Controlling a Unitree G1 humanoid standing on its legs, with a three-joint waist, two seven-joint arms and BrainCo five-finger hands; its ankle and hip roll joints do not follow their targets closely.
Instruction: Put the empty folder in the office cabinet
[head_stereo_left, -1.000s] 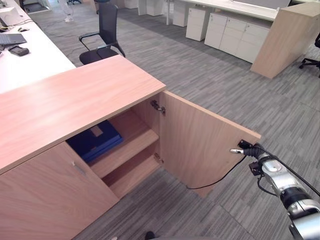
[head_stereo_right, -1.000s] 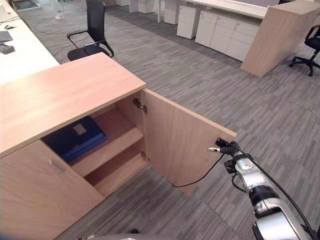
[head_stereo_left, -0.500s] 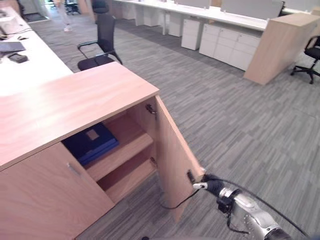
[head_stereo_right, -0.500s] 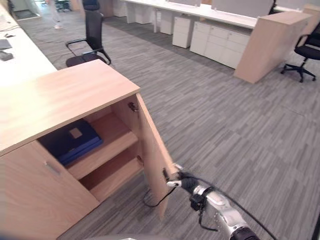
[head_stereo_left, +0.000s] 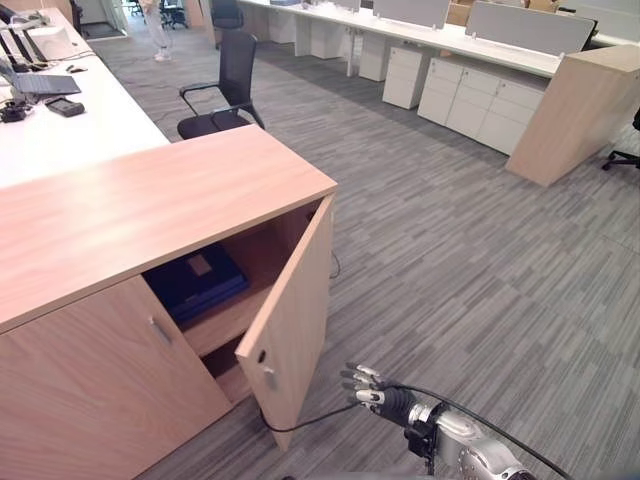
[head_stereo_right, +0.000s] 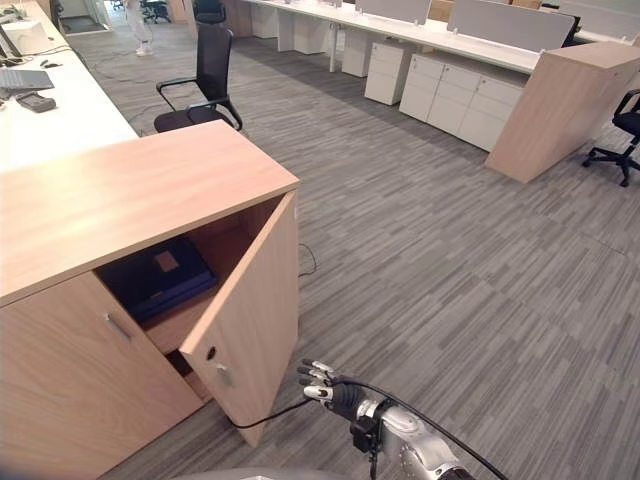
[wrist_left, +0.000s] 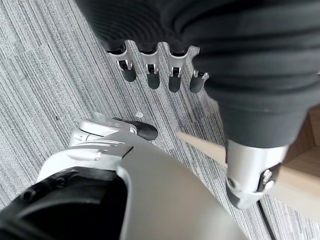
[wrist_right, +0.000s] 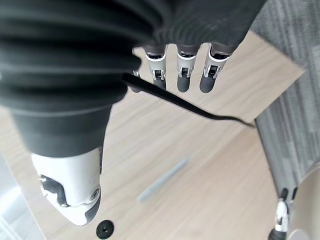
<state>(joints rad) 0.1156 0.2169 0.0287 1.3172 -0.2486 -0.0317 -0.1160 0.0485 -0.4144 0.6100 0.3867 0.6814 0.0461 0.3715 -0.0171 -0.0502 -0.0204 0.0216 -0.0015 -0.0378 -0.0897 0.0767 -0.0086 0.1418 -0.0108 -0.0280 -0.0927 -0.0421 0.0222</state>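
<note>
While the right hand (head_stereo_left: 368, 388) is reaching in from about 5 o'clock in the left eye view, one dark blue folder (head_stereo_left: 196, 282) is lying flat on the upper shelf (head_stereo_left: 222, 318) inside the office cabinet (head_stereo_left: 140, 205). Its long side is running from about 8 o'clock to 2 o'clock, and a small tan label on its top is facing up. One cabinet door (head_stereo_left: 293, 320) is standing partly open, with its free edge pointing toward 6 o'clock. The right hand is hanging just beside that door, with its fingers spread loosely and holding nothing; I cannot tell if they are touching the wood. One closed door (head_stereo_left: 100, 385) is sitting at 8 o'clock. One black chair (head_stereo_left: 226, 88) is standing at 11 o'clock, by a white desk (head_stereo_left: 70, 125).

From the right eye view, the same folder (head_stereo_right: 158, 276) is showing past the door's top edge, and the right hand (head_stereo_right: 322, 381) is floating low by the door's bottom corner.

Looking along the left wrist view, the left hand (wrist_left: 150, 70) is hanging over the grey carpet (wrist_left: 45, 80) with its fingers straight and loose, gripping nothing.

Over in the right wrist view, the right hand (wrist_right: 182, 70) is facing the door's wooden face (wrist_right: 200, 165). Its fingers are straight and relaxed, with nothing in them. One slim handle (wrist_right: 162, 179) is showing on the door.
</note>
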